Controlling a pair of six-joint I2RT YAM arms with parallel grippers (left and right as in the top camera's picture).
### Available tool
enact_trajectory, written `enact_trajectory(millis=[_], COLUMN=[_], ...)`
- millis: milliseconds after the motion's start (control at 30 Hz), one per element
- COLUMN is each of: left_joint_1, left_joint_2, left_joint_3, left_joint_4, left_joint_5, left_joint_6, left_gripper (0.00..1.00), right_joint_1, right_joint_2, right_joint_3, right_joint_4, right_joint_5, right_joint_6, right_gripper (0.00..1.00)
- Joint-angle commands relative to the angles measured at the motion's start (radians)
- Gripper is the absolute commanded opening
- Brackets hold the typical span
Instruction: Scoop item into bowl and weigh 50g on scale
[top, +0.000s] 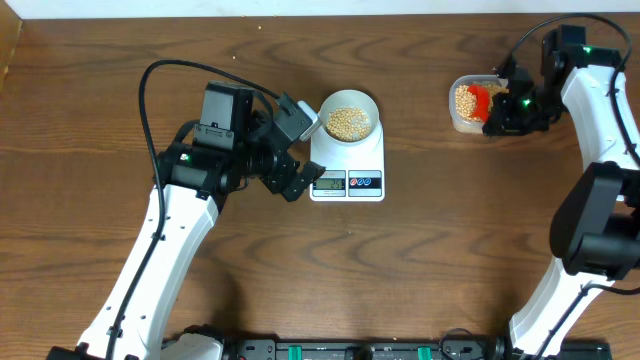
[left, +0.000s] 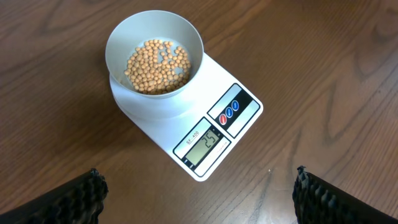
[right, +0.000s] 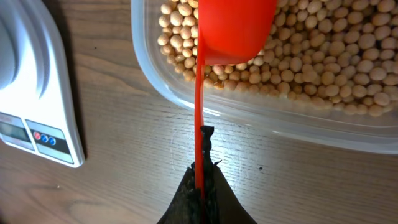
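Observation:
The pale bowl (top: 366, 104) stands on the white scale (top: 347, 160) and holds a layer of tan beans (top: 348, 123). In the left wrist view the bowl (left: 155, 104), its beans (left: 158, 65) and the scale (left: 214, 74) with its lit display (left: 205, 142) lie ahead. My left gripper (top: 300, 150) (left: 199, 205) is open just left of the scale, with nothing between its fingers. My right gripper (top: 497, 118) (right: 202, 158) is shut on the thin handle of a red scoop (right: 233, 31). The scoop's cup sits over the beans (right: 323, 56) in the clear tub (right: 249, 115).
The clear tub (top: 458, 120) stands at the back right, about a hand's width right of the scale. A corner of the scale (right: 37, 93) shows at the left of the right wrist view. Bare brown tabletop lies in front of the scale and tub.

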Motion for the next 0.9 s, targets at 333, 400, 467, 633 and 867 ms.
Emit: enact_trajectory(millis=[333,400,467,633,867], left_joint_1=[-0.001,-0.001,-0.001,-0.001,-0.001], left_joint_2=[0.001,0.001,0.001,0.001,0.001], left_joint_3=[-0.005,-0.005,-0.005,-0.005,-0.005], left_joint_4=[0.000,0.000,0.000,0.000,0.000], left_joint_5=[0.013,0.013,0.013,0.013,0.012], left_joint_6=[0.006,0.006,0.006,0.006,0.006], left_gripper=[0.98,0.98,0.98,0.98,0.98], right_joint_1=[-0.013,-0.022,-0.033,-0.055,-0.077], right_joint_2=[0.011,0.011,0.011,0.011,0.011], right_joint_3=[0.003,0.003,0.003,0.003,0.003], right_joint_4=[-0.011,-0.011,-0.012,-0.016,-0.027], right_joint_5=[-0.067,-0.089,-0.112,-0.129,-0.142], right_joint_6=[-0.045,-0.046,-0.046,-0.047,-0.054], right_gripper=[0.01,0.01,0.01,0.01,0.01])
